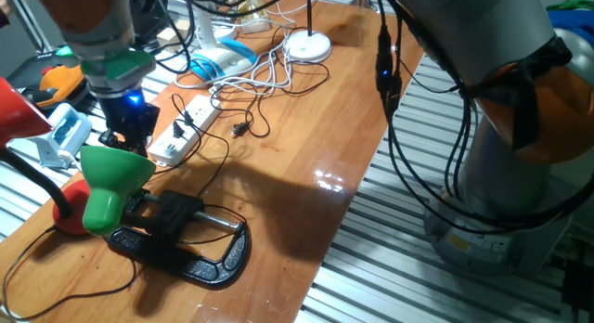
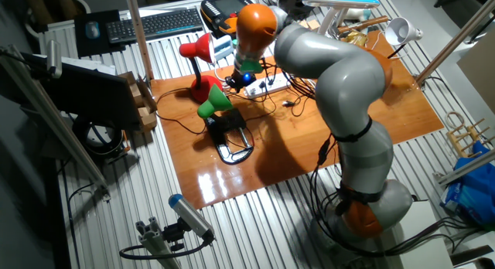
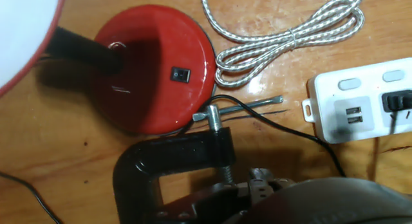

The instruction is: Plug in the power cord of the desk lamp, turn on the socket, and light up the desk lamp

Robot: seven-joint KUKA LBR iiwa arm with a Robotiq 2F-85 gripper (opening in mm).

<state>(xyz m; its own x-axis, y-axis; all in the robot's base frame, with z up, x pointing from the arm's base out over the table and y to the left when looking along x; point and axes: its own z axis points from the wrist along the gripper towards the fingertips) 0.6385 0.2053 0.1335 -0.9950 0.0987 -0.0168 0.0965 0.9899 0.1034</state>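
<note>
The socket (image 1: pixel 186 128) is a long white power strip lying on the wooden table; its end (image 3: pixel 364 98) shows in the hand view with a black plug (image 3: pixel 396 102) seated in an outlet. A second black plug (image 1: pixel 239 130) lies loose on the wood beside the strip. A green-shaded desk lamp (image 1: pixel 113 174) is held in a black C-clamp (image 1: pixel 186 247). A red desk lamp (image 1: pixel 20 109) stands at the left, with a small rocker switch (image 3: pixel 180 74) on its round red base (image 3: pixel 154 76). My gripper (image 1: pixel 126 130) hangs over the clamp, beside the strip's near end, behind the green shade. Its fingers are too dark to read.
A white braided cable (image 3: pixel 290 37) lies coiled beyond the red base. A white lamp (image 1: pixel 307 46), a blue-and-white device (image 1: pixel 223 56) and tangled cords crowd the far end of the table. A thin black cord (image 1: pixel 56 286) loops near the front-left edge. The robot's base (image 1: pixel 501 174) stands at the right.
</note>
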